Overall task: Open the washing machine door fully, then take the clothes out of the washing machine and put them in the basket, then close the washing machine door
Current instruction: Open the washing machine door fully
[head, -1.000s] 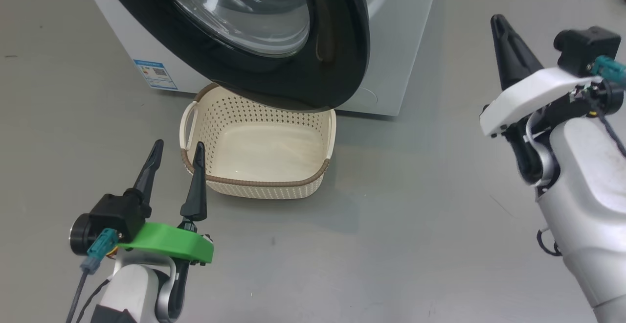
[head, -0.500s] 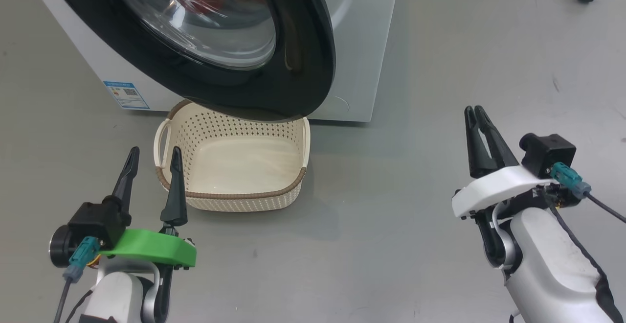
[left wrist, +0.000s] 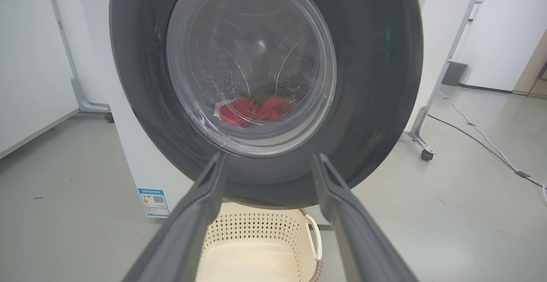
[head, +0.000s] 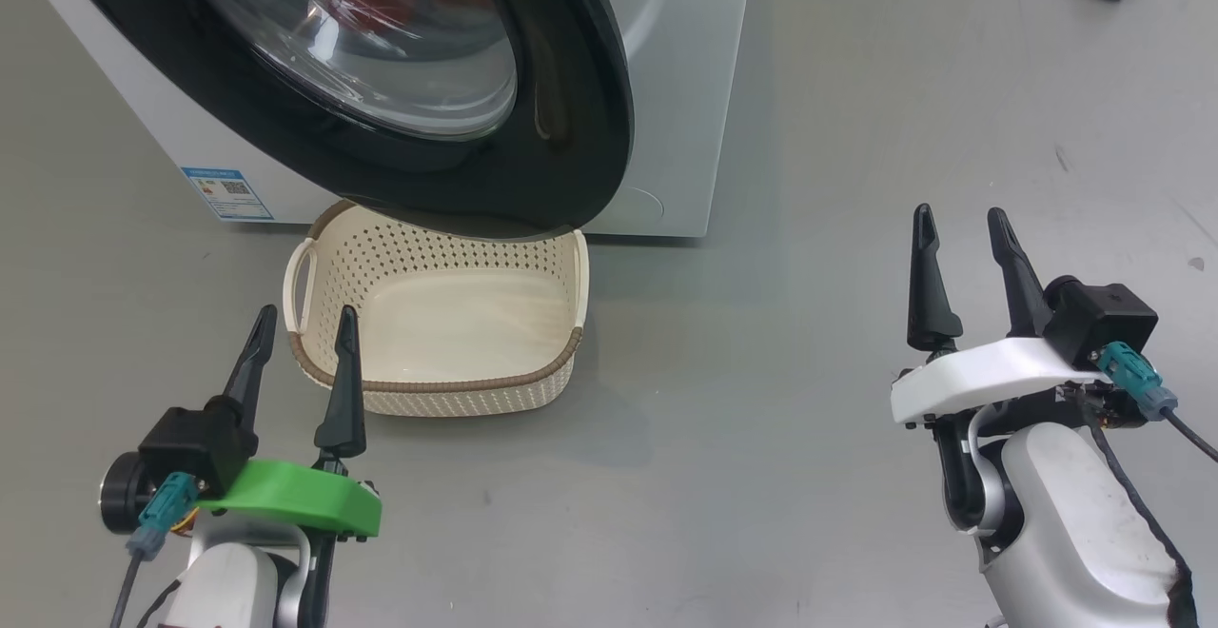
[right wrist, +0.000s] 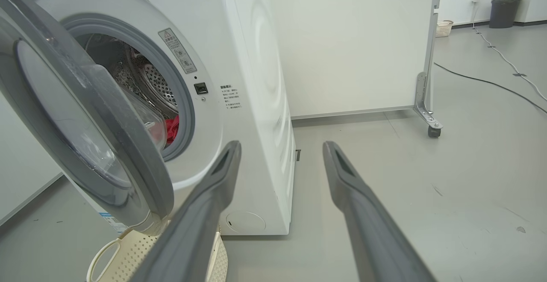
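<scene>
Caught the washing machine door (head: 381,67) only part-way open, swung out from the washing machine (head: 666,86) and hanging over the far edge of the basket (head: 447,400). Spotted the clothes (left wrist: 252,110), a red bundle, low in the drum (right wrist: 149,81) and not yet touched. Found the basket bare inside, sitting on the floor (head: 761,419) just in front of the machine. Saw the left gripper (head: 306,314) low at near left, just beside the basket's near left corner, fingers spread wide with nothing between them. Saw the right gripper (head: 958,214) at near right, well apart from the machine, fingers likewise parted and holding nothing. Judged the first step unfinished: gap enough to glimpse the grey rubber ring (right wrist: 183,102) and a scrap of red from the right, hardly enough for an arm to go in cleanly. Called, most likely, for the right gripper next: up and forward to the door's free right edge, a finger hooked behind the black rim (head: 580,133), then a steady sweep out and leftward to full swing. Needed care to keep that lower rim off the basket, and to leave the reach into the drum for afterwards.
</scene>
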Robot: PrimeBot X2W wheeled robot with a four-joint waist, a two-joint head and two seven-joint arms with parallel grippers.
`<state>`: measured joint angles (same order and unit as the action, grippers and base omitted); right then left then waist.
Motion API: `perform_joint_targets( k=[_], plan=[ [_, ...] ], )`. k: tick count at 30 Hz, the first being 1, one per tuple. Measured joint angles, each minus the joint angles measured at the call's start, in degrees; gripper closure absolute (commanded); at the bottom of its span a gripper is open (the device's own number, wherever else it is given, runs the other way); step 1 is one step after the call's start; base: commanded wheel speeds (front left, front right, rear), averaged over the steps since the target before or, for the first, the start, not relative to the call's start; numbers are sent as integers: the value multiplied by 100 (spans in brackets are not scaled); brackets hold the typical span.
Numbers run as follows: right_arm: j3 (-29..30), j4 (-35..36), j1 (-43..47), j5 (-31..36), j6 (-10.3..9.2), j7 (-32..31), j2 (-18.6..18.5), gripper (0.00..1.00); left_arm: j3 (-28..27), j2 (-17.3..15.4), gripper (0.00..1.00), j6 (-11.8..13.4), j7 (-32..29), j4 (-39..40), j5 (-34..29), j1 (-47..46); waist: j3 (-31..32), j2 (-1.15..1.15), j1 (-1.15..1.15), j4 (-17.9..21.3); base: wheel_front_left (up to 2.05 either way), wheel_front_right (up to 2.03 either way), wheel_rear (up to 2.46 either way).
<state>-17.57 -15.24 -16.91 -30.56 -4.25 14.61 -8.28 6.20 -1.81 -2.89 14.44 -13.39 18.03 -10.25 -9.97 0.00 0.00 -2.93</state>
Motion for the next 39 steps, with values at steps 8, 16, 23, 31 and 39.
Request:
perform_joint_targets(
  k=[8,16,23,31,39],
  plan=[
    [124,248,227,207,-1,0,66,0,-21,0,0,-51,0,-38,-49,1,6,0,0,5,0,0,0],
    [191,391,396,304,0,0,112,0,-38,0,0,-93,0,-49,-57,1,12,0,0,-8,0,0,0],
    [229,477,488,393,7,0,153,0,-57,0,0,-102,0,-58,-108,1,5,0,0,-18,0,0,0],
    [276,511,592,508,18,0,194,0,-57,1,0,-144,0,-66,-108,2,33,0,0,-15,0,0,0],
    [334,527,693,558,66,0,213,0,-48,1,0,-145,0,-75,-108,31,77,0,0,-16,0,0,0]
  ],
)
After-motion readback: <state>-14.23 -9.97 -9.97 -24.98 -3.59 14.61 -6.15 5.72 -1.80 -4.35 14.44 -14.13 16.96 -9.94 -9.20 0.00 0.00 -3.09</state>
